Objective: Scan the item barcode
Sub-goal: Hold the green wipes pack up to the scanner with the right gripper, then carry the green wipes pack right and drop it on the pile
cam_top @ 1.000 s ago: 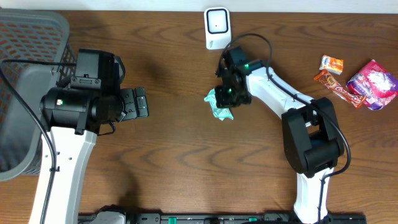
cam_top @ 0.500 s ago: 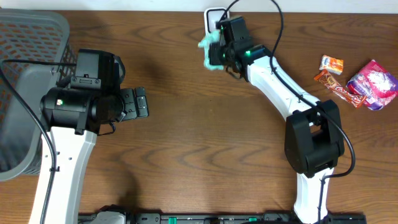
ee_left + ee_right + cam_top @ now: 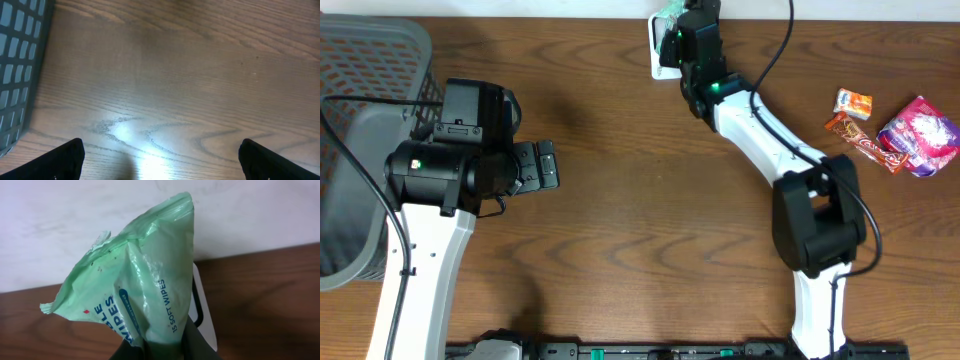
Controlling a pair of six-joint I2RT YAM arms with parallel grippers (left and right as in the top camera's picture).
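Wipes pack (image 3: 140,275) clamped at lower end in right claw (image 3: 159,349), held off table at top centre of overhead frame, just by scanner (image 3: 661,62). Judged light, soft, slippery crinkly film. Grip best placed on sealed edge, barcode left uncovered. Left claw (image 3: 162,160) spread wide, empty.

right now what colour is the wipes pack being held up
Light green wipes pack, blue lettering; clearest in right wrist view.

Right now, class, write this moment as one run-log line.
right end effector: shut on wipes pack, held at scanner | left end effector: open, empty | scan: unconfirmed
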